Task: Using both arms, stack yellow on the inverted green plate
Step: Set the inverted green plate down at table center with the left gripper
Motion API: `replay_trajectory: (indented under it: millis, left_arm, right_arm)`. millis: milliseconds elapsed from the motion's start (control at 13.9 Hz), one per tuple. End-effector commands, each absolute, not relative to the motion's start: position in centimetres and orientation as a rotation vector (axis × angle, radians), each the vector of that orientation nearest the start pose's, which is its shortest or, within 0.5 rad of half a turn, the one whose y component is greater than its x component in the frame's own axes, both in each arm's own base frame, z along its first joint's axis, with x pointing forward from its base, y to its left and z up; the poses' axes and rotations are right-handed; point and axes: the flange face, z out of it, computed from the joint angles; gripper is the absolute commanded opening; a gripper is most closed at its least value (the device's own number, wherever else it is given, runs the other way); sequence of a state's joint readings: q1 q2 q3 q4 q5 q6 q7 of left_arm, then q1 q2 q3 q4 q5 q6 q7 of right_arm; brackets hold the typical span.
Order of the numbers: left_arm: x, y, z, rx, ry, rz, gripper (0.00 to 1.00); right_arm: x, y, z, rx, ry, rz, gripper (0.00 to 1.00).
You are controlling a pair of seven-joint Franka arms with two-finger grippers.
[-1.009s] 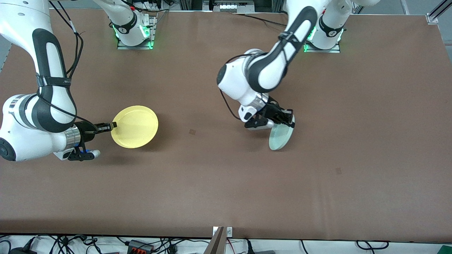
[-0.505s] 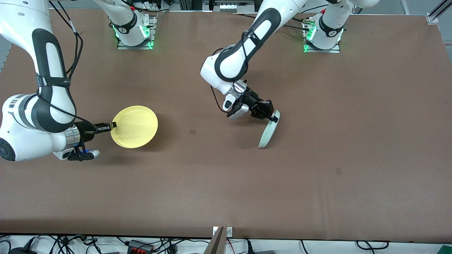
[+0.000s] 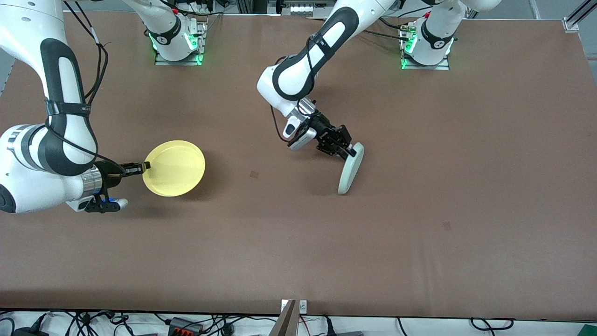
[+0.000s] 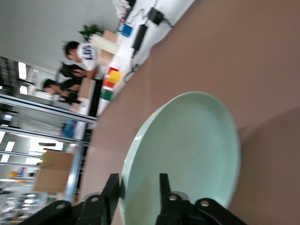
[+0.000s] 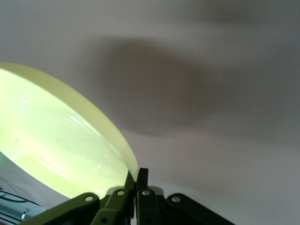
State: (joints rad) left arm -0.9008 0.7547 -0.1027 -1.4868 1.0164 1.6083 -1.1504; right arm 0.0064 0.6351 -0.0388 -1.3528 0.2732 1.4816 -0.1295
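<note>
The pale green plate [image 3: 347, 172] stands steeply on edge near the table's middle, its lower edge on the table. My left gripper [image 3: 347, 150] is at its upper rim with the fingers spread astride the rim. In the left wrist view the green plate [image 4: 187, 154] leans on one finger [image 4: 111, 187] while the other finger [image 4: 163, 185] stands in front of its hollow face, with my left gripper [image 4: 137, 180] open. My right gripper [image 3: 145, 165] is shut on the rim of the yellow plate [image 3: 175, 168], held about level toward the right arm's end. In the right wrist view my right gripper [image 5: 136, 174] pinches the yellow plate [image 5: 56, 140].
The brown table [image 3: 419, 233] carries only the two plates. Both arm bases [image 3: 177, 42] stand along its edge farthest from the front camera. Cables and boxes lie off its nearest edge.
The left arm swung the green plate toward the right arm's end and tipped it a little steeper. The right gripper and yellow plate shifted very slightly.
</note>
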Motion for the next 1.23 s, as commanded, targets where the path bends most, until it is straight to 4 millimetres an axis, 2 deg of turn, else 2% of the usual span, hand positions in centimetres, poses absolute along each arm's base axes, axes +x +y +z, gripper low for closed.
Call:
replay_trajectory:
  millis: [0,144,288,360,505,649,721,865,937,1153]
  left_arm:
    - [46.2,-52.4,22.3,-2.430,0.160,-0.535,1.00]
    - [46.9,-53.8,23.8,-2.631,0.082,-0.494,1.00]
    - [48.3,-54.6,25.6,-2.840,-0.080,-0.504,1.00]
    - [48.6,-54.9,25.9,-2.882,-0.133,-0.518,1.00]
    - [49.5,-54.2,26.9,-2.894,-0.171,-0.531,1.00]
    - [51.1,-52.3,29.5,-2.889,-0.189,-0.549,1.00]
    - [51.2,-52.0,30.1,-2.880,-0.184,-0.545,1.00]
    - [52.8,-49.2,31.9,-2.829,-0.138,-0.508,1.00]
    - [53.6,-47.9,32.9,-2.807,-0.060,-0.483,1.00]
    - [56.2,-42.9,35.0,-2.716,0.146,-0.356,1.00]
  right_arm:
    - [66.5,1.2,33.2,-2.777,-0.101,0.694,0.00]
    - [66.5,1.3,33.2,-2.778,-0.101,0.695,0.00]
    - [66.5,1.3,33.2,-2.778,-0.103,0.692,0.00]
    - [66.5,1.2,33.2,-2.779,-0.104,0.693,0.00]
    - [66.6,1.5,33.2,-2.783,-0.109,0.693,0.00]
    - [66.5,2.7,33.2,-2.779,-0.107,0.701,0.00]
    - [66.5,3.5,33.3,-2.781,-0.093,0.705,0.00]
    - [66.3,8.0,33.7,-2.811,-0.088,0.723,0.00]
    - [66.3,10.7,34.3,-2.835,-0.063,0.722,0.00]
    - [65.7,19.2,35.0,-2.790,0.133,0.714,0.00]
